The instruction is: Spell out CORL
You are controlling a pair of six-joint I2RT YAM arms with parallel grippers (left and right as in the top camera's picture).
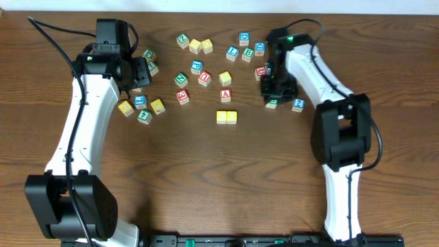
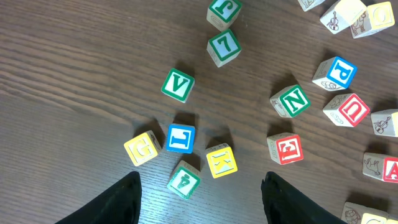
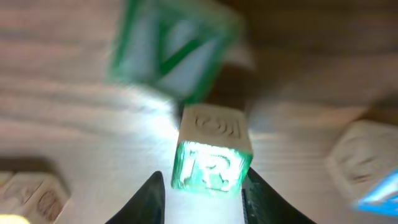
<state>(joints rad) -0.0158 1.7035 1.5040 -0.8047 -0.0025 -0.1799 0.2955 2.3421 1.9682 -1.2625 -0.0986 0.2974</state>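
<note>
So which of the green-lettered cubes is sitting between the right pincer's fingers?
The green R cube. It stands framed by the two fingers of the right pincer, while the green V cube lies farther out, beyond the fingertips.

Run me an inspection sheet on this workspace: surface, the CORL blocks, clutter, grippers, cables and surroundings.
Surface: wooden table, dark grain.
Job's things: two yellow cubes side by side mid-table; green R cube inside the right gripper; blue L cube at the top middle of the table.
Clutter: red A cube, green V cube and loose letter cubes scattered.
Grippers: left gripper open above the left cluster, holding nothing; right gripper straddles the green R cube, grip unclear.
Cables: black cables run along both arms.
Surroundings: nothing seen.
</note>
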